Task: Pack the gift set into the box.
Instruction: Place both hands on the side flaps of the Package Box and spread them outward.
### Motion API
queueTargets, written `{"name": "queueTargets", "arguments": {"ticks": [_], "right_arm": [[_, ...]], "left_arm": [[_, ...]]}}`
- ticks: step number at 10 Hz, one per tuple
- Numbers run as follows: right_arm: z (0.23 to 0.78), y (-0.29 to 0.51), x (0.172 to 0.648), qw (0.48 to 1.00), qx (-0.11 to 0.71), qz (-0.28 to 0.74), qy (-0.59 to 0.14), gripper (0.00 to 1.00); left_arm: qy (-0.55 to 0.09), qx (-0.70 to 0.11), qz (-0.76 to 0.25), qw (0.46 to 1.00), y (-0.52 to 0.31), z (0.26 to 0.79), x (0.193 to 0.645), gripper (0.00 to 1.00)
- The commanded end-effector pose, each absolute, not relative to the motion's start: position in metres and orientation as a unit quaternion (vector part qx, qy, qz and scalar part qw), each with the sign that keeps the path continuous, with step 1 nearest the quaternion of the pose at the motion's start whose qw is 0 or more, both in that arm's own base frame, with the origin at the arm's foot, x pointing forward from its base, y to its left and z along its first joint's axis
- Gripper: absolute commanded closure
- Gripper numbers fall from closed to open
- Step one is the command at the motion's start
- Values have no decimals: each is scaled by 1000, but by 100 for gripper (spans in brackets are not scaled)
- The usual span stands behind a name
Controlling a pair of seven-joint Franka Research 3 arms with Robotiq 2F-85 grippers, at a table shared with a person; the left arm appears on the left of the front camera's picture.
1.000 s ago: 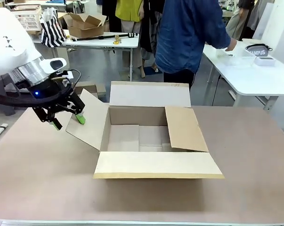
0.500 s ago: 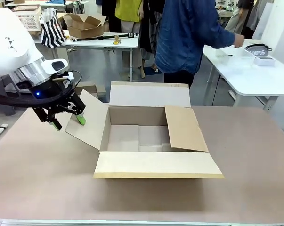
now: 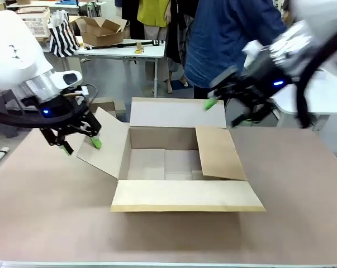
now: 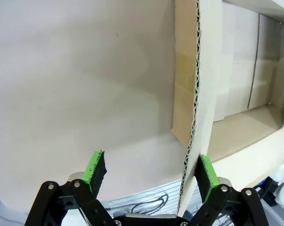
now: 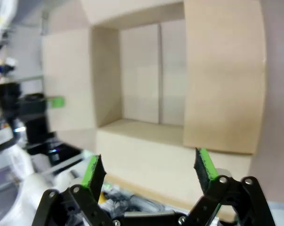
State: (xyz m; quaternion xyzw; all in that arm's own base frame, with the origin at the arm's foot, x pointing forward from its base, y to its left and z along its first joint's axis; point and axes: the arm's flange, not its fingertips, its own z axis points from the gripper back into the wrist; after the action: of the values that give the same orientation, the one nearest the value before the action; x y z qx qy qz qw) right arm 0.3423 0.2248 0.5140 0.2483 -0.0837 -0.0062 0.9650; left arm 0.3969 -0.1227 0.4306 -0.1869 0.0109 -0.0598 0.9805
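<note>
Front looks across table [image 3: 45, 218]; all share box [image 3: 185, 196].

Large brown corrugated cardboard box [image 3: 185, 195], matt and papery. Its flap's cut edge, between the left gripper's [image 3: 80, 146] 2 green rubbery pads [image 4: 95, 169], shows wavy fluting. The tabletop [image 3: 45, 212] under that claw is smooth, matt grey-brown. The left arm's white shell [image 3: 12, 50] is glossy.
</note>
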Motion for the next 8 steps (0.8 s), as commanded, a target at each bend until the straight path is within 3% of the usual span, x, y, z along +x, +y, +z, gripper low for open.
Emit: {"name": "queueTargets", "arguments": {"ticks": [1,2,3,4,5,6,8], "right_arm": [[504,235,352,981,137,47,-130,0],[511,220,347,982,131,77,-116,0],[497,242,347,976,194,34,-98,0],[497,242,347,976,194,34,-98,0],[494,240,348,981,151,72,-103,0],[468,287,362,991,10,129,-31,0],[441,331,390,987,-41,148,-35,0]], "left_arm": [[11,-178,-53,983,-122,433,398,0],[11,-178,-53,983,-122,433,398,0],[11,-178,-53,983,-122,433,398,0],[11,-178,-53,983,-122,433,398,0],[11,-178,-53,983,-122,433,398,0],[11,-178,-53,983,-122,433,398,0],[11,-178,-53,983,-122,433,398,0]]}}
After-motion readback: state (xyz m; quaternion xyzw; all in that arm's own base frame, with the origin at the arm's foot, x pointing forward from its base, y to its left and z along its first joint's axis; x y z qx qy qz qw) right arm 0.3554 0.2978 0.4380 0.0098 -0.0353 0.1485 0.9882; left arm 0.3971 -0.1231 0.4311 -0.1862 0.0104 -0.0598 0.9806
